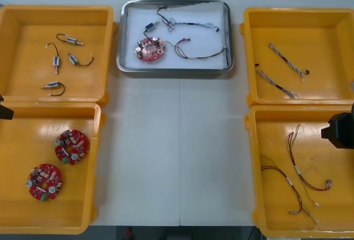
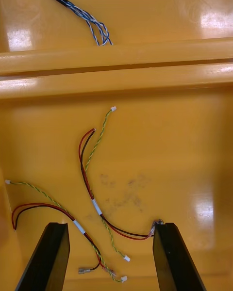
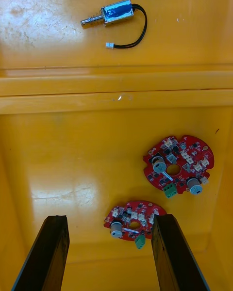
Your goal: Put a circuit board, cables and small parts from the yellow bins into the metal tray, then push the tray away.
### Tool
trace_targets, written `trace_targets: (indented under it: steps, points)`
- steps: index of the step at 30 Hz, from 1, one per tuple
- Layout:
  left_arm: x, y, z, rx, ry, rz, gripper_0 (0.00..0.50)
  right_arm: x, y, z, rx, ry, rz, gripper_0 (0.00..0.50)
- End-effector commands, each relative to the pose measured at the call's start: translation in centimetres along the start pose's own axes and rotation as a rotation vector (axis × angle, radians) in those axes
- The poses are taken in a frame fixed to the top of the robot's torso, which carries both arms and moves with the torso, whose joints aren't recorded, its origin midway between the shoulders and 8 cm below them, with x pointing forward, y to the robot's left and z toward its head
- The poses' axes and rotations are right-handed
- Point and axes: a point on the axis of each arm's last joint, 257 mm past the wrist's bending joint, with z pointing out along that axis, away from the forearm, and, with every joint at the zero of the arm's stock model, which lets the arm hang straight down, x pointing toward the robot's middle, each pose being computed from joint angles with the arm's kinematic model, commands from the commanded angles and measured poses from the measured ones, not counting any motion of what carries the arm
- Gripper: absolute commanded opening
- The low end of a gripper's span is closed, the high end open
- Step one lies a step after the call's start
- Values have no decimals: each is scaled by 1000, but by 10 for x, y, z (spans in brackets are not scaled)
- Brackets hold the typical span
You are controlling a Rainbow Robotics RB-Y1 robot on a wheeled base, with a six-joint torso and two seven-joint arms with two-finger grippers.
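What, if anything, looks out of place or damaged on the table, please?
Nothing stands out. The circuit board, cables and small metal part lie inside the metal tray; everything else lies in the yellow bins. The left gripper and right gripper hang open over the near bins. One faint scuff marks the right near bin's floor.

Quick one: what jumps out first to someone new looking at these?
The metal tray at the table's far middle, already holding a red circuit board and tangled cables. Four yellow bins flank it. Each open end effector hangs over a near bin: the left end effector above two boards, the right end effector above red and yellow cables.
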Motion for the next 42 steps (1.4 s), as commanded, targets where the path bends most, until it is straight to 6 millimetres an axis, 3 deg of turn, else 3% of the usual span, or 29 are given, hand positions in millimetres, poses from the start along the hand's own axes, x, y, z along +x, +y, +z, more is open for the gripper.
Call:
trace_targets:
  steps: [1, 42]
  points:
    - [1, 12, -13, -40, -11, 30, 500, 6, -6, -1, 24, 18, -37, 500]
    - [1, 12, -13, -40, -11, 30, 500, 6, -6, -1, 24, 18, -37, 500]
